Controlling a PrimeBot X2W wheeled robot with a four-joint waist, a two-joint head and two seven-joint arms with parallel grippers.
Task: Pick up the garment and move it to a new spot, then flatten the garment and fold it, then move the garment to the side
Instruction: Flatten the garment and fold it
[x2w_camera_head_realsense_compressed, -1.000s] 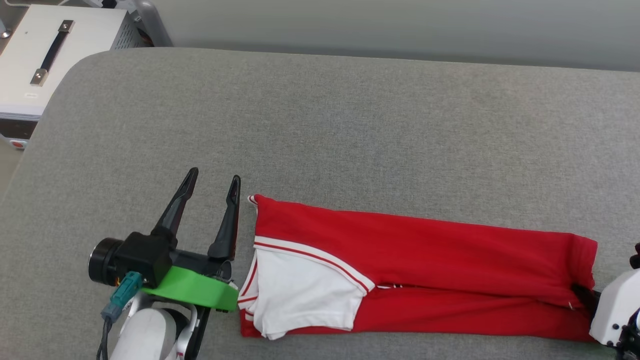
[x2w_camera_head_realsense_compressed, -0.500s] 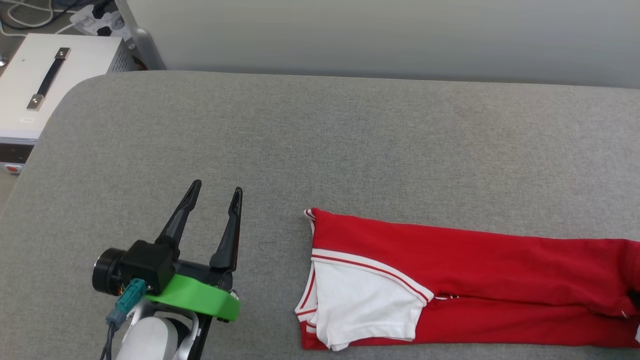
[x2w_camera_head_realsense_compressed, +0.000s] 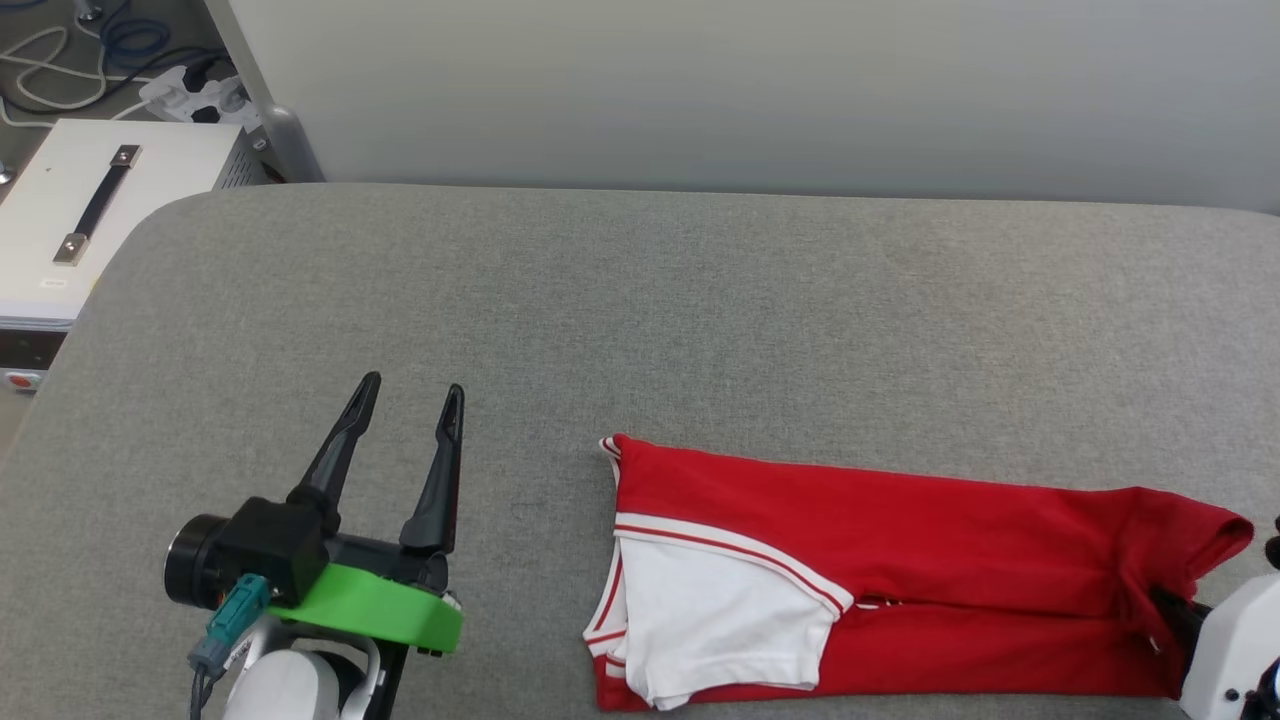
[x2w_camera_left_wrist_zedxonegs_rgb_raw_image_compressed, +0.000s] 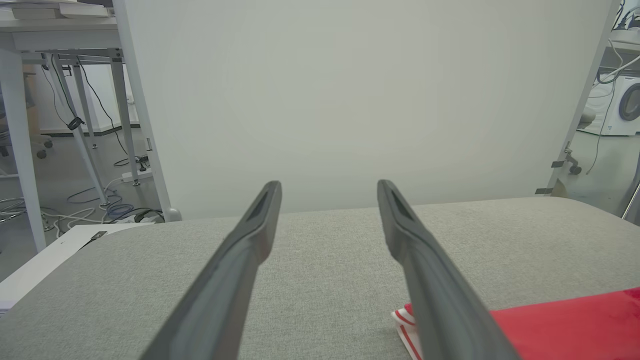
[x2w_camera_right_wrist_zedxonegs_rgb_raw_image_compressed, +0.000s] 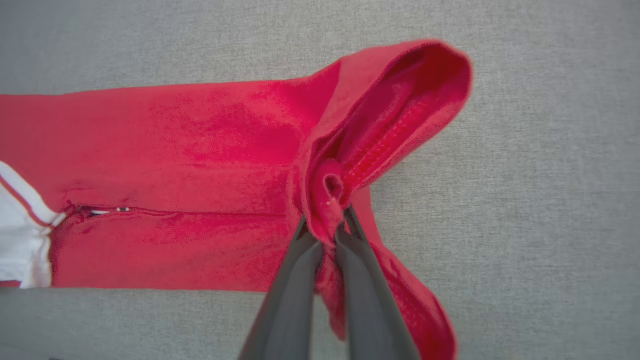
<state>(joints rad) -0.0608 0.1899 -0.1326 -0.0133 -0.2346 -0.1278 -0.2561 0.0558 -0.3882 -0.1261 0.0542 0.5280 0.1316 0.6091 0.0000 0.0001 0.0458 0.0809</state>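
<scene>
The right pincer (x2w_camera_right_wrist_zedxonegs_rgb_raw_image_compressed: 325, 218) is clamping just a thin bunch of the garment (x2w_camera_head_realsense_compressed: 900, 540) on the desk (x2w_camera_head_realsense_compressed: 700, 300); dragging could be pulling it free. The left pincer (x2w_camera_head_realsense_compressed: 412, 386) is hanging open.

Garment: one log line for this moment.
garment: folded strip on grey surface | right gripper: shut on its end | left gripper: open, clear of it

Ahead of my left pincer (x2w_camera_head_realsense_compressed: 410, 388), jaws spread wide, the grey tabletop (x2w_camera_head_realsense_compressed: 700, 320) lies bare up to the pale wall (x2w_camera_head_realsense_compressed: 750, 90) along its far edge. On my right the folded red shirt (x2w_camera_head_realsense_compressed: 900, 530) covers the near strip, with a bare gap between it and that pincer. My right pincer (x2w_camera_right_wrist_zedxonegs_rgb_raw_image_compressed: 326, 220) is clamped on the shirt's end. Off the left corner stands a white box (x2w_camera_head_realsense_compressed: 70, 220).
</scene>
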